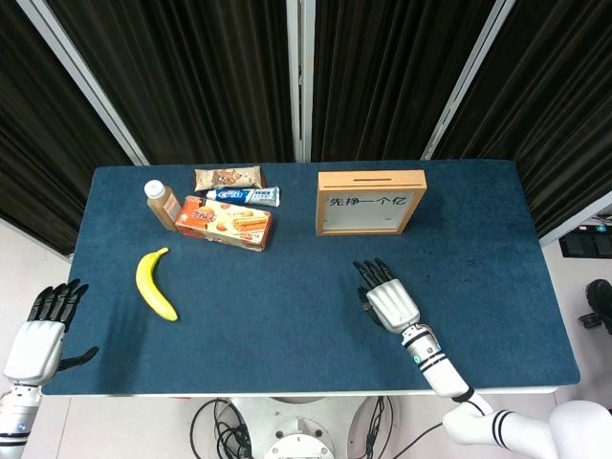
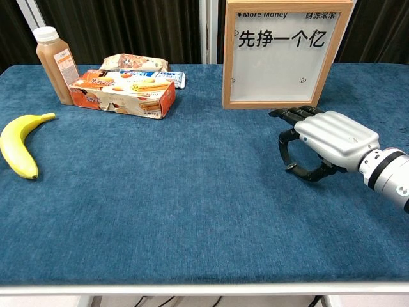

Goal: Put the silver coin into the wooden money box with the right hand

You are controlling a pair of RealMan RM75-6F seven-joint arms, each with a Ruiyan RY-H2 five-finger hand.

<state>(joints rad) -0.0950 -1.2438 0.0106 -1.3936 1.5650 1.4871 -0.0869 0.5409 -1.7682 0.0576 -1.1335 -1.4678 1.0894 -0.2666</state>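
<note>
The silver coin (image 2: 291,165) shows as a small disc at cloth level, pinched between the thumb and a fingertip of my right hand (image 2: 326,144). That hand (image 1: 387,298) lies palm down on the right half of the table, with its other fingers stretched toward the wooden money box (image 2: 285,54). The box (image 1: 371,202) stands upright just beyond the hand, with a slot in its top edge. In the head view the coin shows at the hand's left edge. My left hand (image 1: 43,325) hangs off the table's front left corner, fingers apart and holding nothing.
A banana (image 1: 155,284) lies at the left of the blue table (image 1: 287,316). A juice bottle (image 1: 162,204), an orange biscuit box (image 1: 225,222), a toothpaste tube (image 1: 245,196) and a snack bag (image 1: 228,177) cluster at the back left.
</note>
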